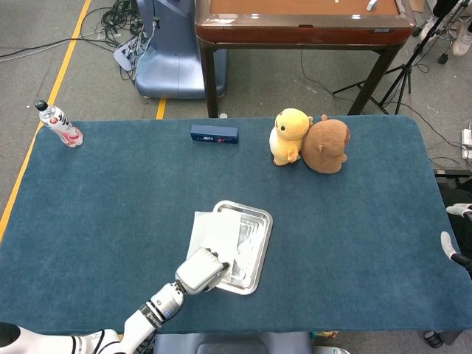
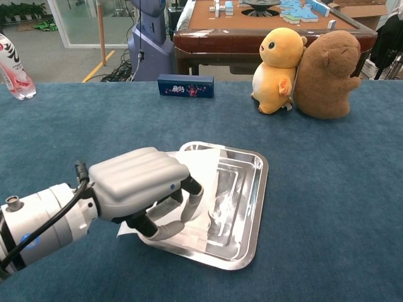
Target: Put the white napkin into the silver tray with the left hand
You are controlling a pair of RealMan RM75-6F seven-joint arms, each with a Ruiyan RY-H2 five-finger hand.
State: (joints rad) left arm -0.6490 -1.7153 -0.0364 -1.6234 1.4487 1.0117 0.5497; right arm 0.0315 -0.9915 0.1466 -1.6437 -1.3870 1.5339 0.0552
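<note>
The white napkin (image 1: 215,231) (image 2: 206,165) lies partly over the left half of the silver tray (image 1: 257,230) (image 2: 249,189), its left edge still hanging onto the blue cloth. My left hand (image 1: 200,271) (image 2: 141,185) is at the napkin's near edge by the tray's near-left corner, fingers curled down and pinching the napkin against the thumb. The hand hides that corner of the tray. My right hand (image 1: 456,234) shows only as a few spread fingertips at the far right edge of the head view, holding nothing.
A water bottle (image 1: 59,124) (image 2: 14,66) lies at the table's far left. A dark blue box (image 1: 214,134) (image 2: 185,86) sits at the back centre, with a yellow plush (image 1: 289,136) (image 2: 280,60) and a brown plush (image 1: 327,146) (image 2: 325,69) to its right. A wooden table (image 1: 295,22) stands behind.
</note>
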